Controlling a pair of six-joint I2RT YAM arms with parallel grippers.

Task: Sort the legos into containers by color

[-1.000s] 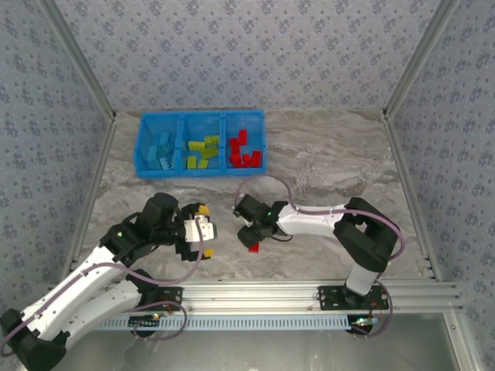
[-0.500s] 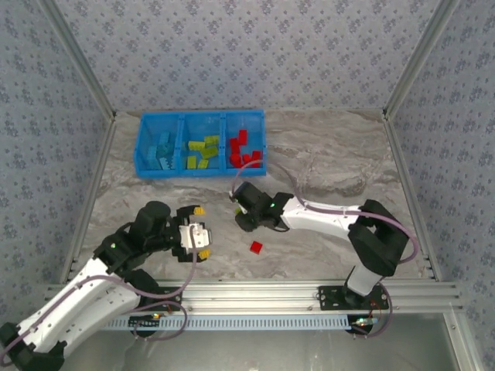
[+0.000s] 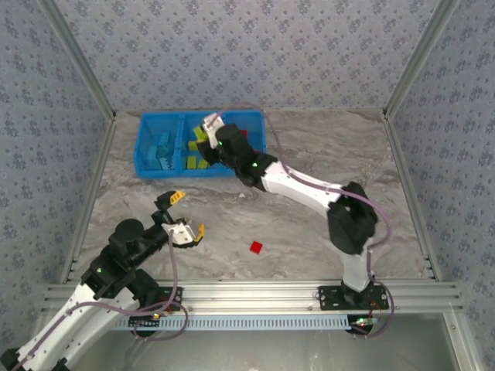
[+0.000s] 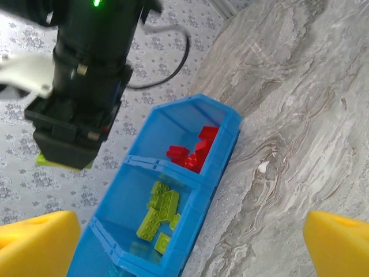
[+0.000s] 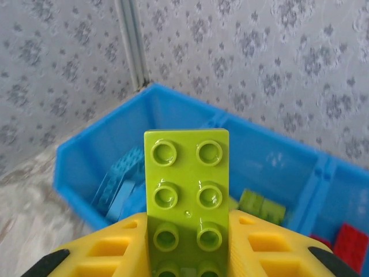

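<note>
Three bright blue containers (image 3: 166, 171), joined in one row, are found at the far side of the table (image 3: 325, 162). Light blue legos (image 3: 162, 148) are held in the left bin, lime green legos (image 4: 157, 212) in the middle bin and red legos (image 4: 193, 153) in the right bin. One lime green lego (image 5: 186, 190), glossy and two studs across, is gripped upright between the yellow fingers (image 5: 115, 248) of the right gripper (image 3: 210, 128), which is positioned above the middle bin. The left gripper (image 3: 188, 214) is spread wide with nothing between its jaws, over the near left part of the table. One small red lego (image 3: 256, 247) is left lying on the table, well apart from the bins. Compared with a second ago, the right gripper is found moved from the table surface beside that red lego to the bins, the red lego is unmoved since half a second ago, and the left arm is drawn back toward its base
</note>
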